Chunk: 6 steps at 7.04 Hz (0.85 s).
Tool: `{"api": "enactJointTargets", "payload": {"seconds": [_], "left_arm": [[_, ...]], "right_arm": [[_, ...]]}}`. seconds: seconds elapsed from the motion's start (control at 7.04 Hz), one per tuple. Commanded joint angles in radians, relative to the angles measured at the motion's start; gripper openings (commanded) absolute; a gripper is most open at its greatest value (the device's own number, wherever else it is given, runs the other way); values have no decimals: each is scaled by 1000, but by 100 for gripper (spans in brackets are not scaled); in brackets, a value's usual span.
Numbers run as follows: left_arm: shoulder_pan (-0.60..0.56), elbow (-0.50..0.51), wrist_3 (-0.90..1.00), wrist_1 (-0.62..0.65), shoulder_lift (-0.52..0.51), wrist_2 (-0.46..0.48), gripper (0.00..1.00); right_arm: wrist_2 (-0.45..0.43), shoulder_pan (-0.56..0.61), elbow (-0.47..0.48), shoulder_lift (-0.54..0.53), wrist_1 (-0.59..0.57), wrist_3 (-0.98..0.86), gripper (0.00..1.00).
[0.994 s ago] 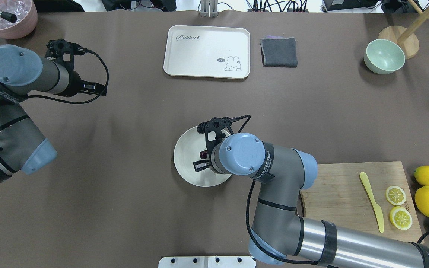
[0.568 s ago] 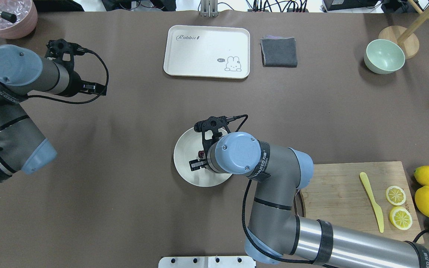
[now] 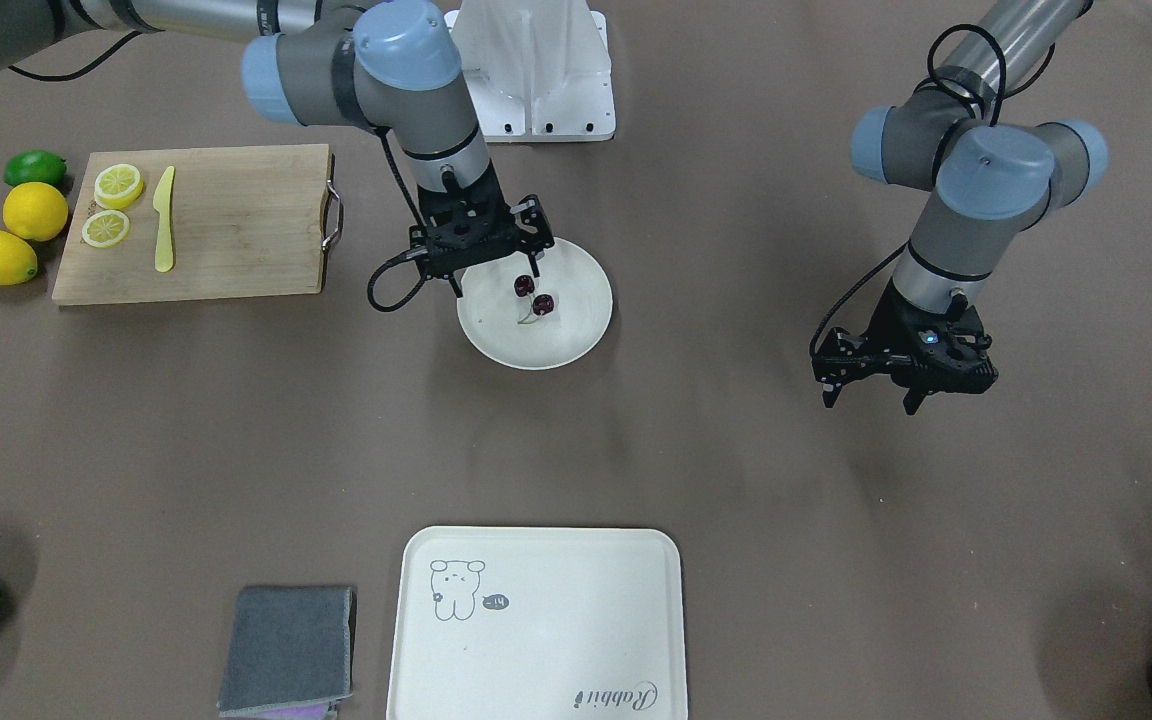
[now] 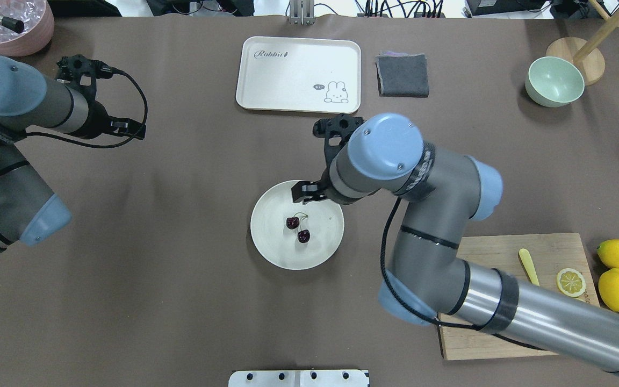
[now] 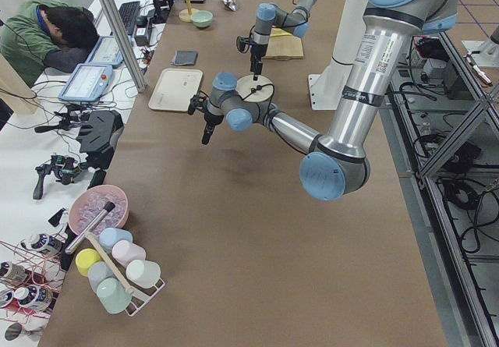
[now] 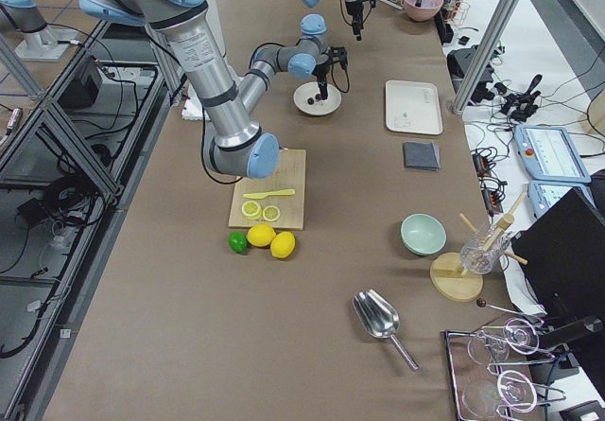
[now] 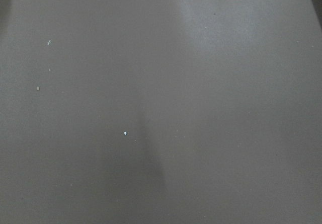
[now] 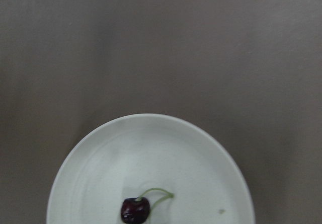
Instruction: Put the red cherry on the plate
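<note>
On the brown surface (image 4: pixel 180 301) I saw the right arm reaching in toward the middle. Its claw (image 3: pixel 497 281) was raised over the round cream plate (image 4: pixel 272 252), fingers spread wide and holding nothing. The left claw (image 3: pixel 867 404) hung well off to its own side above the surface, also spread wide and empty. The red cherry (image 4: pixel 303 236) lay inside the plate near its middle, the two dark fruits joined by their pale stems and apart from both claws.
</note>
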Motion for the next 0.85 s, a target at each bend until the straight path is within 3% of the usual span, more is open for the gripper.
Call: {"api": "enactJointTargets", "payload": {"seconds": [0.0,0.28,0.57,0.71], "left_arm": [[-125,-2,103,6,31,-140,98],[-271,-15,273,9,112,-235,98],[-409,-13,524,17,192,-326,98],[-463,-7,609,33,224,-329,98]], "right_arm": [[182,216,89,-190,-49,-250,100],[231,370,84,-353,-42,-455,100],[370,546,83,-462,-37,-501,100],[412,638,80,-526,-43,-662,100]]}}
